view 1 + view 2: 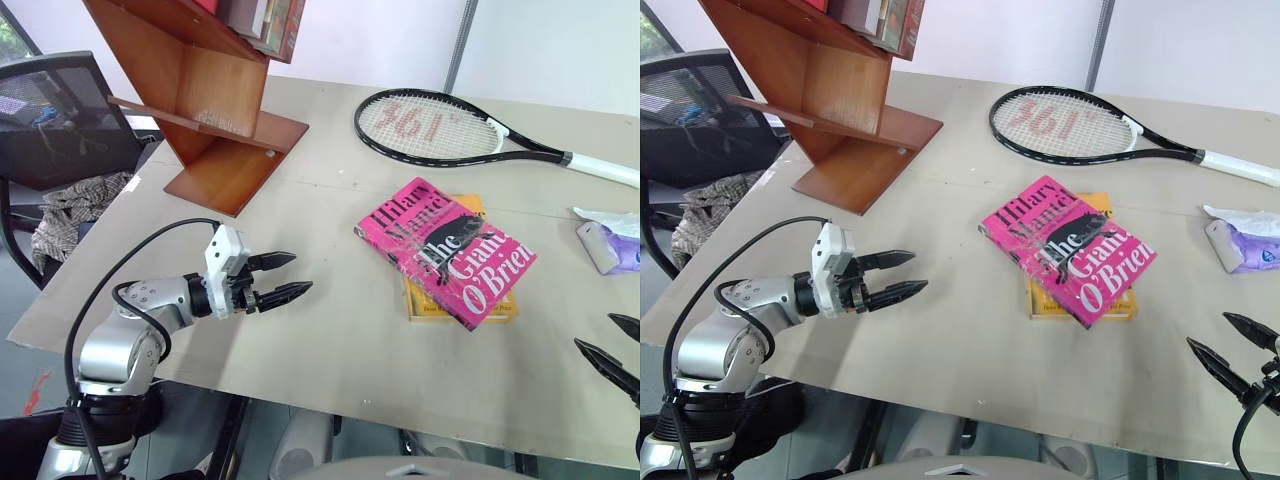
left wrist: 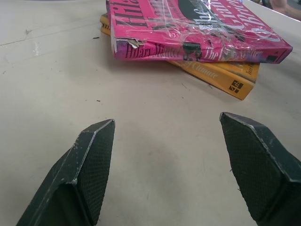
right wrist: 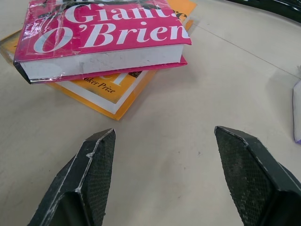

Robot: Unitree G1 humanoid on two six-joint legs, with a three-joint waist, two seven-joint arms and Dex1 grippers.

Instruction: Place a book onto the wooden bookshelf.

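Left gripper [image 1: 283, 277] spread wide, empty, aimed at pink book [image 1: 445, 250]; right gripper [image 1: 1230, 349] also parted, empty, near table edge; book lies flat atop yellow book [image 1: 497, 304], mid-table; wooden bookshelf [image 1: 215, 120] well apart; approach stage; next: close in, clamp book.

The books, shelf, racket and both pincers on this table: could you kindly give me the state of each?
pink book: flat, face up, stacked on the yellow book, not held
yellow book: flat beneath it, mostly covered
wooden bookshelf: upright on the table, books already on an upper board
tennis racket: lying flat
left pincer: open, empty
right pincer: open, empty
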